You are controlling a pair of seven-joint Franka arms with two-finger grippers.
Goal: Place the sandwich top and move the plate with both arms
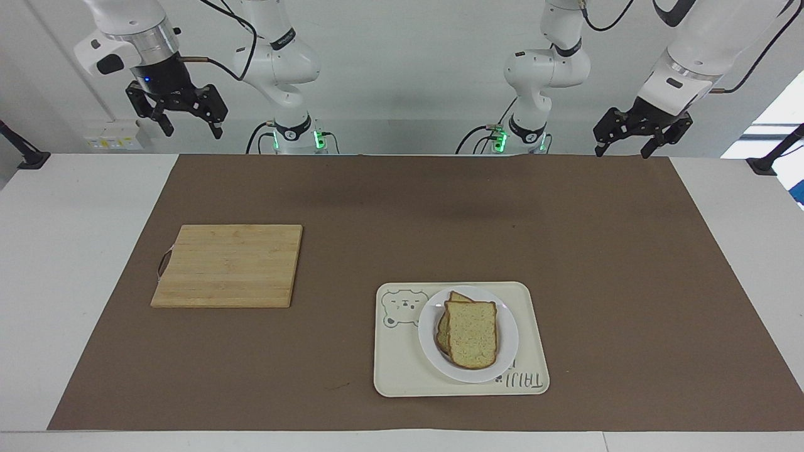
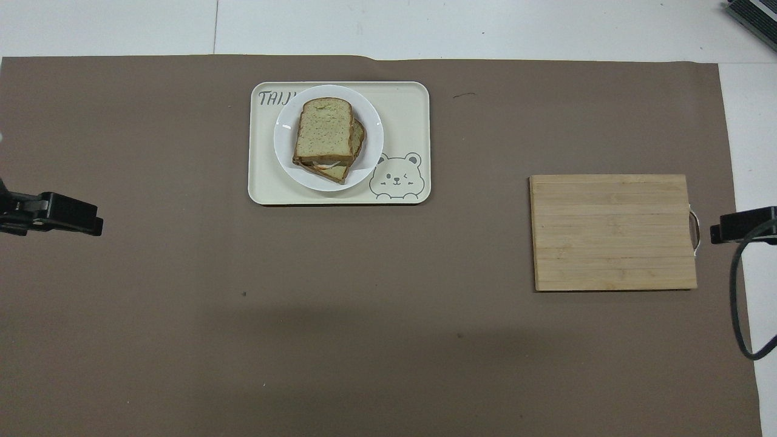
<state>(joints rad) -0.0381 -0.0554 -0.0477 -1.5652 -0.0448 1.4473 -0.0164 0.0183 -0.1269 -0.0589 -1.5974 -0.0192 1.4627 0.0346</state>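
The sandwich top [image 1: 472, 334] [image 2: 324, 129] lies flat on a lower slice, slightly askew, so a corner of that slice pokes out. Both rest on the white plate [image 1: 509, 342] [image 2: 282, 143], which stands on a cream tray [image 1: 396, 371] [image 2: 408, 109]. My left gripper [image 1: 623, 151] hangs open and empty over the mat's edge by the left arm's base. My right gripper [image 1: 192, 131] hangs open and empty, high above the table's edge at the right arm's end. Both are far from the plate.
A bamboo cutting board [image 1: 227, 265] [image 2: 613, 232] lies bare toward the right arm's end, nearer to the robots than the tray. A brown mat [image 1: 402, 220] covers most of the white table.
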